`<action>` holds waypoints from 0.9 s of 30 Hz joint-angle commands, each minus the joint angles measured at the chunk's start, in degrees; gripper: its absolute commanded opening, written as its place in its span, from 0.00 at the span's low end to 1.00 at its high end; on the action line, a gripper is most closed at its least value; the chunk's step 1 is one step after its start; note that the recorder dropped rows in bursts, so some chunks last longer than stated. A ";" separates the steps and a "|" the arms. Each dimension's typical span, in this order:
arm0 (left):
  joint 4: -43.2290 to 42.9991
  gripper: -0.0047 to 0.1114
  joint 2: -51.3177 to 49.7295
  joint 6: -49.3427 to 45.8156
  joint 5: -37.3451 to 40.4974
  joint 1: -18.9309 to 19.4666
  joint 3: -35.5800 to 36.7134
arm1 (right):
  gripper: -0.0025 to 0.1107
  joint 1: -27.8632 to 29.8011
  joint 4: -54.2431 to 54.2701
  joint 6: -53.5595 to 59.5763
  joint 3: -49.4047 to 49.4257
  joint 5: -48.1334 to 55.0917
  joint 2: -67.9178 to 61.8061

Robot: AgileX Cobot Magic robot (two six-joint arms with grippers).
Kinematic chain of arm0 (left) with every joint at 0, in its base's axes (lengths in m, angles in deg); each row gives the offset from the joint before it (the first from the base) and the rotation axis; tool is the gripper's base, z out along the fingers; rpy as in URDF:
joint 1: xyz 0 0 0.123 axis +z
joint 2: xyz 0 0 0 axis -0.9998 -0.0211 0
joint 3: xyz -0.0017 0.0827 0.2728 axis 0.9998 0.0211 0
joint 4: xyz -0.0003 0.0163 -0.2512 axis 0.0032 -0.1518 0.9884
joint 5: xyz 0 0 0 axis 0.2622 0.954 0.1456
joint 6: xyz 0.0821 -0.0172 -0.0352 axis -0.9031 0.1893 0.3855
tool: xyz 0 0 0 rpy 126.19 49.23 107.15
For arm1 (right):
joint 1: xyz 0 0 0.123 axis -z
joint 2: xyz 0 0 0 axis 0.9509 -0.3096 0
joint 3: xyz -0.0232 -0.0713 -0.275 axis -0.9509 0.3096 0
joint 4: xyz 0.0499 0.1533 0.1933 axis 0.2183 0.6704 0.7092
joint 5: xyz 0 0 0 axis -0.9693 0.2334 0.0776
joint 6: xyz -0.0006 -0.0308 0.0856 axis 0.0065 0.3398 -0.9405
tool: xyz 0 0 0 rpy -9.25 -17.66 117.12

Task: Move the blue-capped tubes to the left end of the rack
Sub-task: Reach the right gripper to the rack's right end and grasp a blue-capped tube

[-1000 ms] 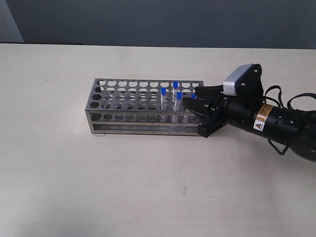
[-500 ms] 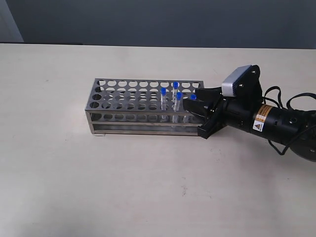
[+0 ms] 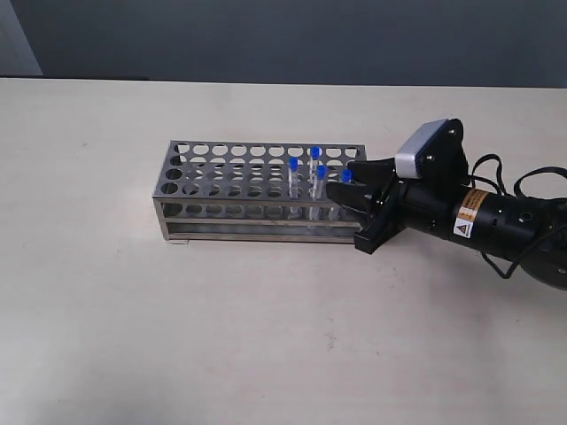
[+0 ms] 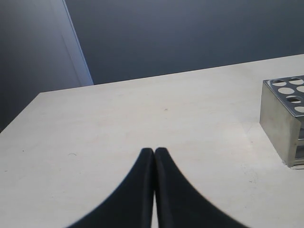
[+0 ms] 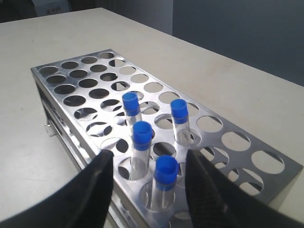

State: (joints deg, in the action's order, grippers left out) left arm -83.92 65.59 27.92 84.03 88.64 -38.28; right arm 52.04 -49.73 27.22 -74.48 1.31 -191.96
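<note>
Since all four blue-capped tubes (image 3: 293, 165) stand upright in the right half of the rack (image 3: 230, 212), its left end shows only bare holes. From where I stand the right arm (image 3: 461, 212) reaches in low over the rack's right end, and the right jaws are spread wide with nothing held. The nearest tube (image 5: 166, 170) stands directly between them in the right wrist view, one finger (image 5: 97, 190) on each side of its cap. A gap shows on both sides, so I'd say they bracket it without touching.

That is the relation everything turns on. The tube's long axis runs straight up, the jaws come at it from the side and slightly above, and closing should pinch it at or just under the cap. The other three tubes stand just beyond, close enough that a crooked lift could knock one. Once gripped, it would need to rise straight out of its hole and travel left along the rack's length.

The left jaws are pressed fully together on nothing, hovering over bare counter (image 4: 142, 118) with the rack off to one side. That arm does not show in the exterior view, and the right arm is plainly the nearer one
</note>
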 commanded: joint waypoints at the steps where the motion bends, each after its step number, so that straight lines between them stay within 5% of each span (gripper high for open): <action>1: 0.14 0.04 -0.26 0.20 -0.77 -0.39 -0.11 | 0.43 -0.13 -0.39 0.70 -0.19 0.87 -0.12; 24: 0.14 0.04 -0.26 0.20 -0.77 -0.39 -0.11 | 0.42 -0.23 -0.01 0.70 -1.34 2.00 -1.32; 27: 0.14 0.04 -0.26 0.20 -0.77 -0.39 -0.11 | 0.36 -0.23 -0.01 0.70 -1.34 1.50 -3.21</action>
State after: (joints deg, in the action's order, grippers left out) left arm -83.92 65.59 27.92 84.03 88.64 -38.28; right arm 51.89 -49.73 27.61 -75.75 3.47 -193.79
